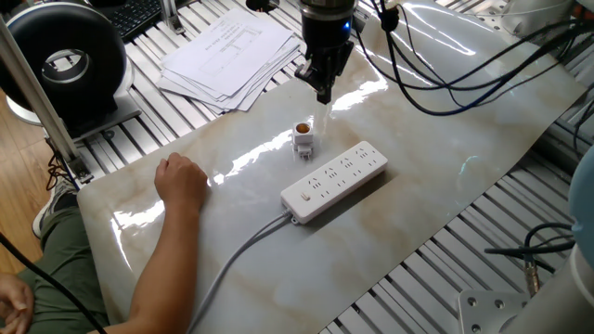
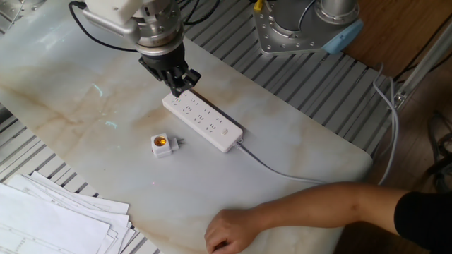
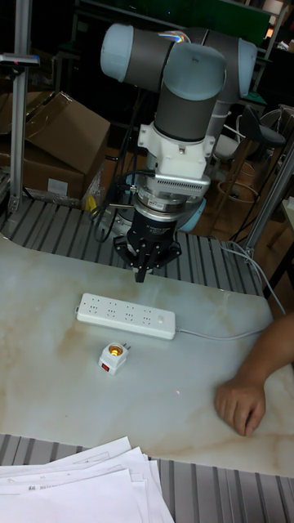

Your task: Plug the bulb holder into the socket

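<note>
My jaws are drawn together to a narrow tip with nothing between them; the gripper [image 1: 322,93] hangs clear above the tabletop [image 1: 436,167], empty.

The bulb holder [image 1: 303,137] stands on the tabletop just beside the socket [image 1: 335,180], apart from it, not inserted. In the other fixed view the bulb holder [image 2: 162,144] lies on the side of the socket [image 2: 202,121] facing the paper stack [image 2: 56,219], its orange-brass opening up. In the tall fixed view the gripper [image 3: 144,270] sits above the far edge of the socket [image 3: 126,315], with the bulb holder [image 3: 113,357] on the near side. The task is, in my judgement, at its start: the pickup is not yet done.

Hazards from this position:

1. Jaws clenched on approach. If I descend without spreading them first, the tip would strike the bulb holder and tip or push it rather than straddle it.
2. Lateral offset. I am not over the bulb holder (the socket lies between, in two views). A low traverse could clip the socket and shift it.
3. Prong orientation. The prongs are too small to read here; a grasp that leaves them misaligned with the outlet holes would jam the insertion.
4. Socket unfixed. It rests loose on smooth stone with its grey cable [image 1: 232,269] trailing; insertion force could slide it.
5. A person's hand [image 1: 182,181] rests on the tabletop near the work area.
</note>
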Controlling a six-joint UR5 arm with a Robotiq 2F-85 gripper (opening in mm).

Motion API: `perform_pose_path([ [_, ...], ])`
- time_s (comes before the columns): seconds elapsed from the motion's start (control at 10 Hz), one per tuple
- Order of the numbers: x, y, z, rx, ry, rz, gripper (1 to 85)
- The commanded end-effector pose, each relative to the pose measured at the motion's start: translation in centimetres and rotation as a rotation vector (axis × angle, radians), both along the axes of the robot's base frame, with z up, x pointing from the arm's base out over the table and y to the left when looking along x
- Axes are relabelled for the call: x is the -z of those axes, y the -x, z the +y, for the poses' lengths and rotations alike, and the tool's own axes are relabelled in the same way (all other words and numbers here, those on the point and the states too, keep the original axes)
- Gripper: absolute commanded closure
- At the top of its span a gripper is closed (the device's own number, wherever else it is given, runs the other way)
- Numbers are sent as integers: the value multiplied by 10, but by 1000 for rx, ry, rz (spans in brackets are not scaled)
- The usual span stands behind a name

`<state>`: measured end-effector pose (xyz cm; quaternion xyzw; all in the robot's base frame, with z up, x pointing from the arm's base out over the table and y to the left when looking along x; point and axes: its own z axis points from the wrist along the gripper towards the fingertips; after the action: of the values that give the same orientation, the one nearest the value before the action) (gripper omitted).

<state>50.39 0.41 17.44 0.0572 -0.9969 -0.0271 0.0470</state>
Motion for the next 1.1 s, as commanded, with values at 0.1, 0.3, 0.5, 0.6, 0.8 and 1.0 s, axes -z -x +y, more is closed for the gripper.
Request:
perform_pose_path([
  [0.1, 4, 2, 11, 56, -51, -8, 843],
  [0.3, 5, -5, -3, 58, 3, -35, 843],
  [0.5, 6, -15, -13, 8, 38, -77, 843],
  [0.6, 6, -21, -9, -31, 22, -101, 843],
  [0.8, 6, -25, -4, -81, 0, -120, 843],
  [1.0, 5, -14, 0, -64, -17, -76, 843],
])
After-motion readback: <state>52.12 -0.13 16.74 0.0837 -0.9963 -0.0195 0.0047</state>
